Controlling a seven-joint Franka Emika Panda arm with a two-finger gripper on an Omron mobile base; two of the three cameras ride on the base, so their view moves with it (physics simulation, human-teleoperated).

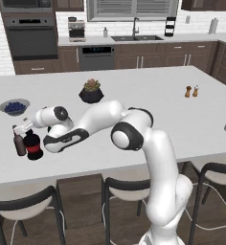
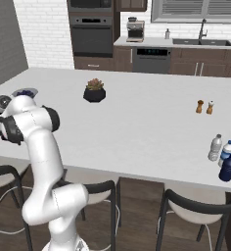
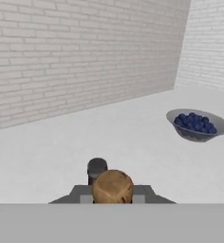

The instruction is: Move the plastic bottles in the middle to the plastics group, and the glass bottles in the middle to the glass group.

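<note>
Reaching far to the left across the white island counter [image 1: 148, 103], the robot's arm [image 1: 100, 122] stretches low over the near corner of the worktop. At the far left sits a grey bowl of blueberries [image 1: 14, 106], seen in the hand view to the right, beyond the fingers. Just in front of the bowl a small brown bottle [image 1: 19, 142] stands upright, and touching or almost touching it on its right is the red-labelled bottle [image 1: 34, 147], dark and round-bodied, also upright and low at the counter surface.

The gripper [image 1: 24, 127] is directly over the red-labelled bottle, and its jaws are drawn in narrow about the thin neck. In the hand view the bottle's round cork top [image 3: 113, 186] sits squarely between the fingers, with a dark cap [image 3: 97, 167] just behind it. Whether the base is resting on the counter or held just off it cannot be told.

Further right, near the middle of the island, is a potted plant [image 1: 91, 91] in a black pot. Well to its right stand two small shakers [image 1: 191, 91], side by side. At the right end of the counter, near the front edge, three plastic bottles are grouped close together: a clear bottle [image 2: 215, 147], a blue-labelled bottle [image 2: 226, 150] and a dark blue bottle [image 2: 227, 169], well apart from the arm.
</note>
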